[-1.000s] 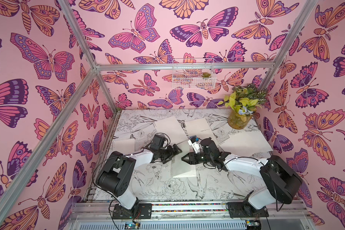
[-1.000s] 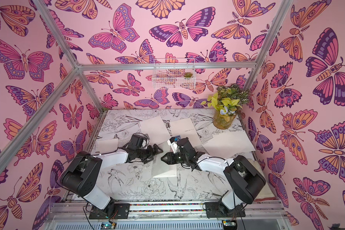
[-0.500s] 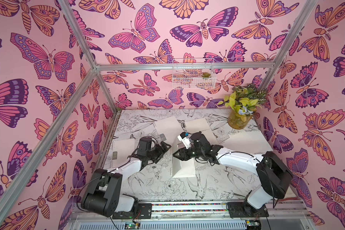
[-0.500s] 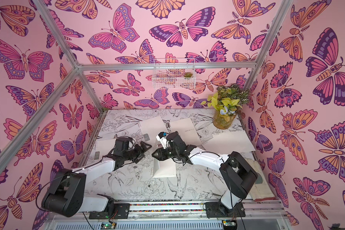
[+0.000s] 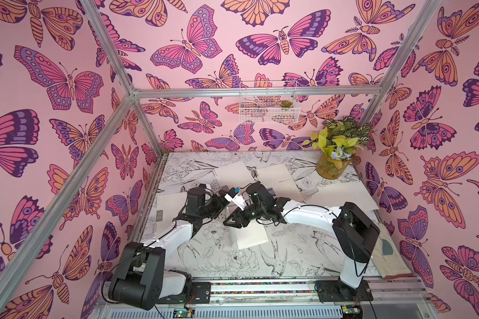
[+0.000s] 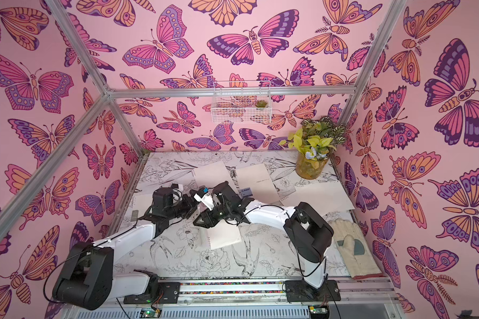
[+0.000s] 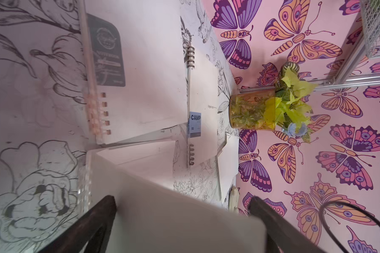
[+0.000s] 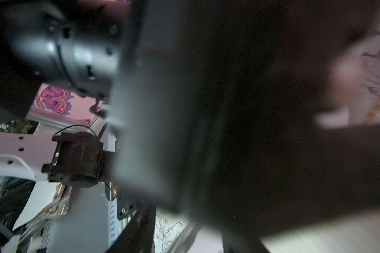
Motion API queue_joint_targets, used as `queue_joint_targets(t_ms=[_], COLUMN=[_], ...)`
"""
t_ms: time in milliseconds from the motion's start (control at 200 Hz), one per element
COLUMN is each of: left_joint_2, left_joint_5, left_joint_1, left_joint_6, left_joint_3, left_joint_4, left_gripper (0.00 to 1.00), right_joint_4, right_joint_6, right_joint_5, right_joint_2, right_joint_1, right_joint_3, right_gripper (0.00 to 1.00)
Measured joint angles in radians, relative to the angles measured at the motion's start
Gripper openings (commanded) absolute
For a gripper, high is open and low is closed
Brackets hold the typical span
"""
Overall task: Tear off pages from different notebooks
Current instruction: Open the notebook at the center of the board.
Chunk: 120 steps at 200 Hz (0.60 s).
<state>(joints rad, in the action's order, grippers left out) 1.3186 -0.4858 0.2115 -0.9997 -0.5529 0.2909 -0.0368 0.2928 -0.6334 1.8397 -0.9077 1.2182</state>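
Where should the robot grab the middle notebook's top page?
Probably the page by its loose edge, coming from the side opposite the coil: the coil binds one edge, the rest is thin and free.

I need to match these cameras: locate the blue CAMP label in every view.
Top view: CAMP label mid-table, peeking out behind the right arm.
Top view: same spot, clearer, on the black-coiled notebook.
Left wrist: picture centre, at the notebook's coil edge.
Right wrist: not in it; blurred arm parts fill it.
Shared landmark: plant jar, beyond the label.
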Motion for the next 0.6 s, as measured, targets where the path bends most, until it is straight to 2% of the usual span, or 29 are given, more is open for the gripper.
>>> queue_joint_targets(t_ms=[75,441,536,601], left_joint_2=[-0.008,-0.012,-0.013,-0.013], left_joint_5=[-0.015,-0.097,-0.103,-0.111], left_joint_1=[-0.034,-0.1,-0.105,-0.106], left_joint_6=[0.001,0.0,-0.001,0.0], left_joint_3=[0.021,0.068,0.071,0.071], left_joint_4=[0.002,0.037,0.039,0.043], left_gripper=[0.93,0.88,0.83,0.73], right_joint_4=[0.025,0.161,0.22,0.26], right_joint_6=[-0.04,-0.171,-0.208,-0.229], right_joint_5=[-0.019,-0.061,-0.03,0.001], right_joint_2=[-0.005,-0.007,-0.006,0.002], right_joint_1=[-0.004,-0.015,-0.026,-0.042], right_joint_3=[0.001,0.061,0.093,0.122], right_gripper=[0.61,0.57,0.57,0.57])
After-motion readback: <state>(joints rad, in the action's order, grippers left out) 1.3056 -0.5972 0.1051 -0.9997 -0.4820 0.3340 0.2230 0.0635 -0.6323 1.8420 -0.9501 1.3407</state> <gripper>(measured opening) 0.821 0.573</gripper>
